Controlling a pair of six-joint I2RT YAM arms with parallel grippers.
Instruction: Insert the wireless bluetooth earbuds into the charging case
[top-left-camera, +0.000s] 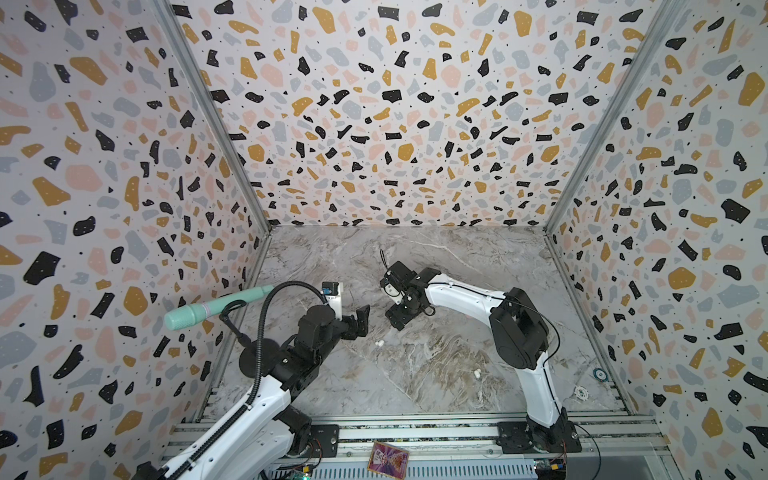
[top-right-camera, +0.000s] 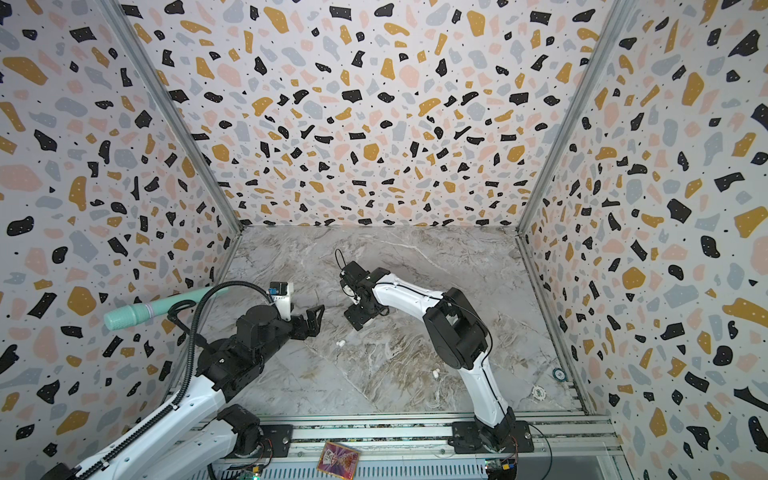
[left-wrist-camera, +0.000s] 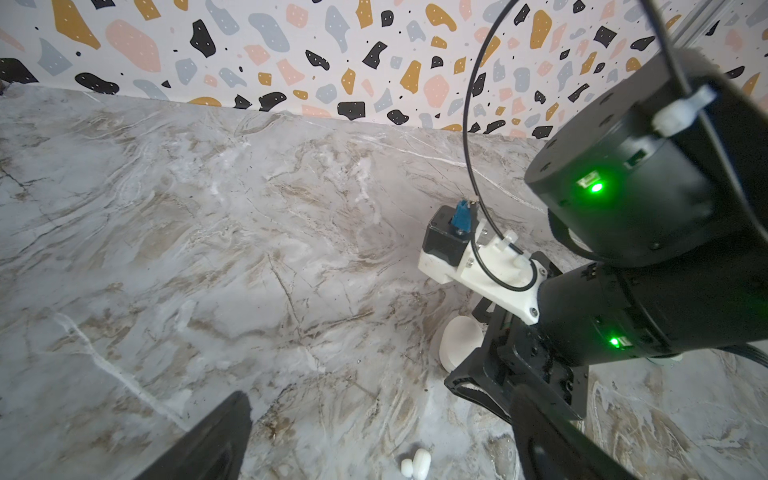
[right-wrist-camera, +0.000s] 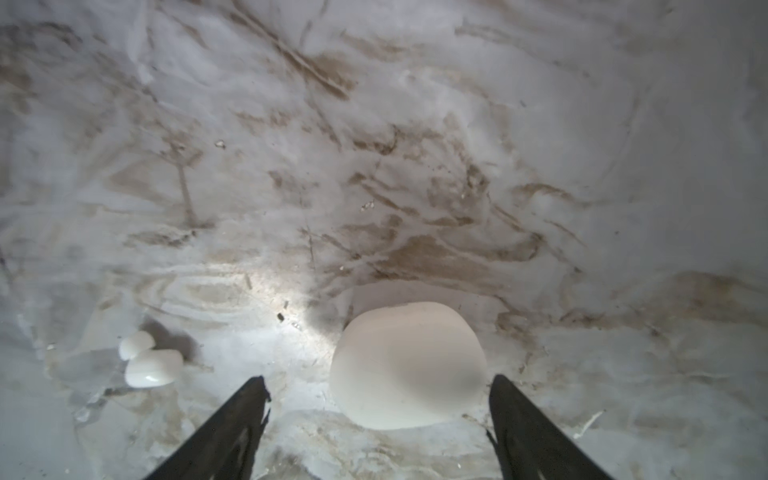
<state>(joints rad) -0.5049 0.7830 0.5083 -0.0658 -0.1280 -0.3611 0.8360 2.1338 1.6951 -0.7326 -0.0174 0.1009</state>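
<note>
Flanking the case (right-wrist-camera: 407, 365) hidden in both top views, spread right end effector (right-wrist-camera: 378, 380); left end effector (top-left-camera: 360, 325) agape.

Mint microphone (top-left-camera: 212, 308), blue chip (top-left-camera: 598, 374), white chip (top-left-camera: 580, 391), card (top-left-camera: 388, 458).

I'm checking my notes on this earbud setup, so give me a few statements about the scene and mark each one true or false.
1. The right gripper is open, astride the case. True.
2. The left gripper holds an earbud. False: it is open and empty.
3. Loose earbuds lie at two spots on the table. True.
4. The microphone lies mid-table. False: the microphone is by the left wall.
</note>
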